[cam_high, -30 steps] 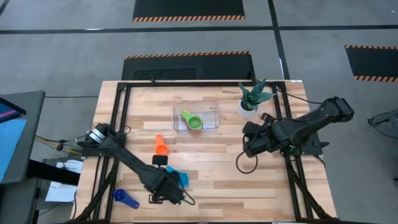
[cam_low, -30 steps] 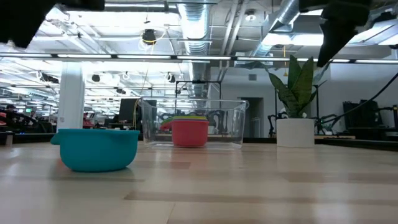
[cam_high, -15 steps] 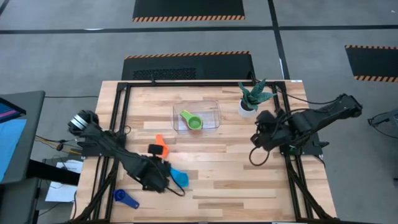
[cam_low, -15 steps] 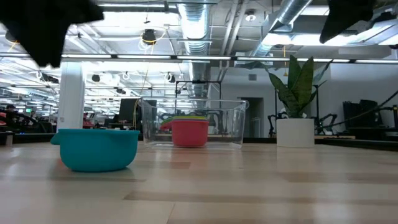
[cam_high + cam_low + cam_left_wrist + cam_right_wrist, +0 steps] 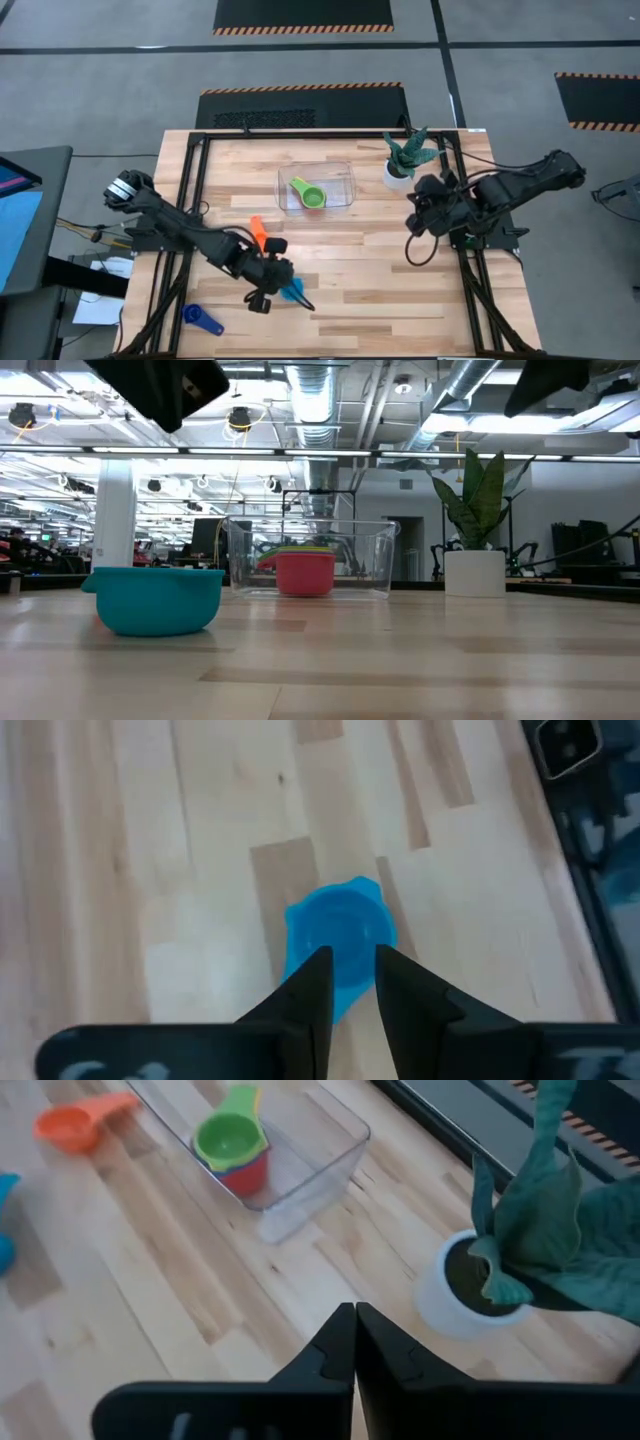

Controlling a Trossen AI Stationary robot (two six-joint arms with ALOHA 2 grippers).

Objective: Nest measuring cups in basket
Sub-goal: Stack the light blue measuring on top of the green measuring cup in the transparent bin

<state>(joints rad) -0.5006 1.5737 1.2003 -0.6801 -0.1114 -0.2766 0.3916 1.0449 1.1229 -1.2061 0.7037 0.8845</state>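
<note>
The left gripper (image 5: 350,982) is hovering over the teal cup (image 5: 337,946), fingers narrowly apart, holding nothing. Next, I judge, descending and grasping for the teal cup. The right gripper (image 5: 354,1348), fingers together, is waiting beside the plant pot (image 5: 452,1292).

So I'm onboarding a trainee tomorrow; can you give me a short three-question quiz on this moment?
1. True or false: the orange measuring cup lies inside the basket.
2. Which cup sits directly below the left end effector? A) dark blue cup B) teal cup C) green cup
3. Fill in: the right end effector hangs above the table near the potted ____.

Key:
1. False; it lies on the table.
2. B, the teal cup. The dark blue cup and the green cup lie elsewhere.
3. plant.
</note>
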